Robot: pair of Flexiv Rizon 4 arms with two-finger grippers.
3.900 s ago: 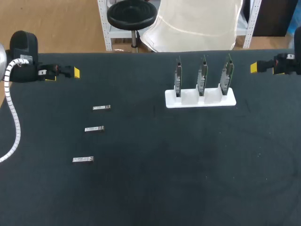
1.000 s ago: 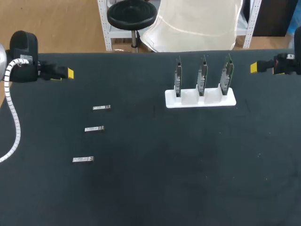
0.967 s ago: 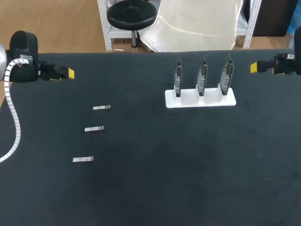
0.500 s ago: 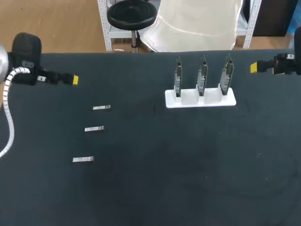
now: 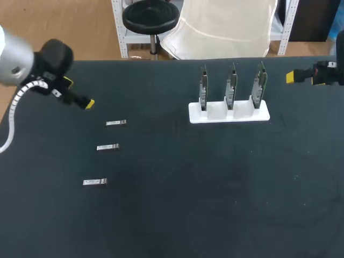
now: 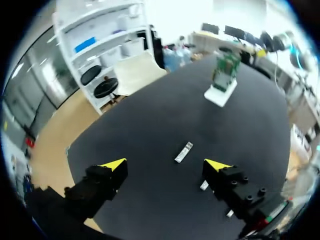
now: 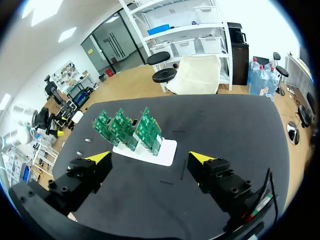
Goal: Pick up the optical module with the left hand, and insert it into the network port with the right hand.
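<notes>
The black table (image 5: 215, 215) is seen from high above; it is overlooked from opposite ends by the wrist views, the circuit-board stand (image 5: 228, 114) being shared

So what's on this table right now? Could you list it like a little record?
optical modules: three, lying apart in a row, left side of the table
circuit boards: three, upright in a white holder, right of middle
left gripper: open, empty, above the table near the farthest module
right gripper: open, empty, by the far right edge
progress: no module picked up yet
</notes>
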